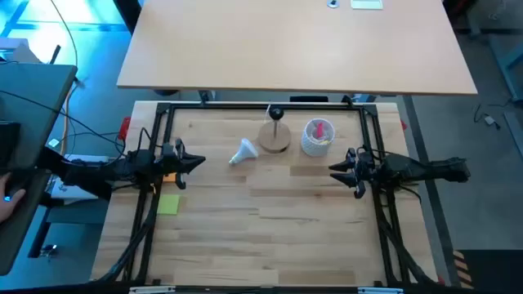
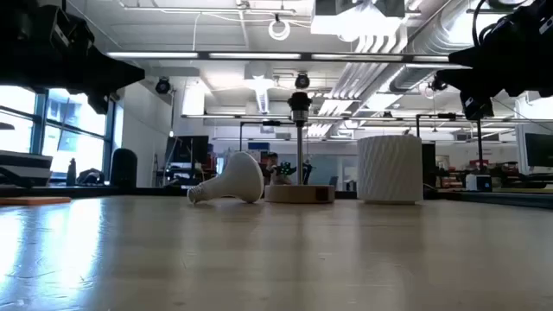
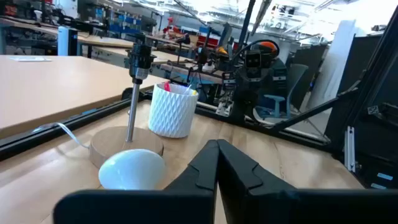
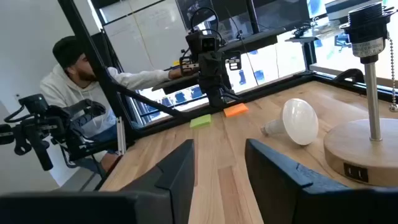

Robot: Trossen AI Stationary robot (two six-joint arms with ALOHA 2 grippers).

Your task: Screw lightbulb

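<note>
Bare wooden tabletop (image 1: 270, 237) fills the near half of my overhead view, and past it the lightbulb (image 1: 243, 152) lies on its side near center, neck pointing toward seven o'clock, just beside the lamp base (image 1: 274, 138) at its two o'clock, with the white latticed cup (image 1: 317, 137) further toward three. My left gripper (image 1: 198, 162) hovers at nine o'clock of the bulb with fingers pressed together, while my right gripper (image 1: 333, 169) waits at three o'clock with fingers apart and empty. I judge nothing is begun: next I must open the left fingers and take the bulb by its globe.
</note>
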